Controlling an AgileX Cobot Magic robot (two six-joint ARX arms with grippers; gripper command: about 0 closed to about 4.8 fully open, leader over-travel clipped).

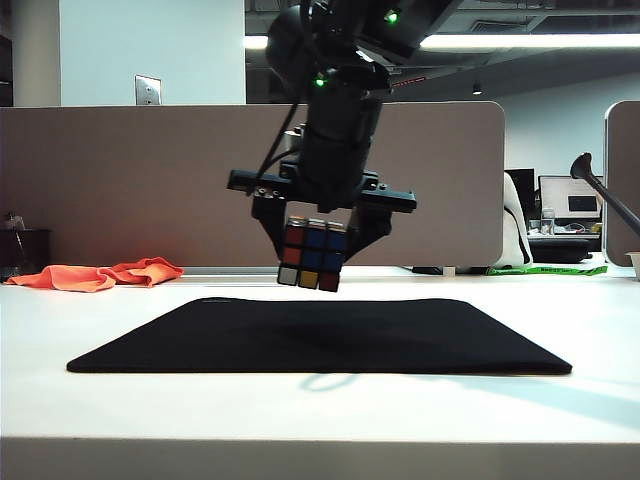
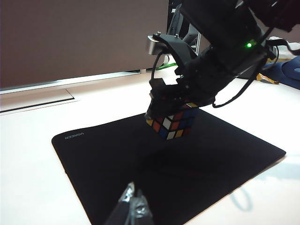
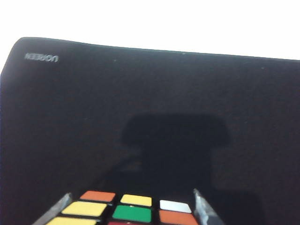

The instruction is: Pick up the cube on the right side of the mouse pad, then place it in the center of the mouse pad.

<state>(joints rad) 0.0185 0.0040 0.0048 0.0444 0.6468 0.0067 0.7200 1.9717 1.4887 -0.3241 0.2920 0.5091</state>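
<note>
One cube [image 1: 312,254] held above the mouse pad [image 1: 320,337].
Right gripper [image 1: 318,250] jaws pinch the cube clear of the pad; left gripper [image 2: 131,206] jaws look pressed together, held higher up.

White table [image 1: 120,410] bears mouse pad [image 1: 250,345], perhaps orange cloth [image 1: 100,274].

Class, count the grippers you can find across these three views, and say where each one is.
2. The right gripper hangs above the mouse pad, clamped on the cube. The left gripper is held higher up, jaws nearly together. None seems hidden.
</note>
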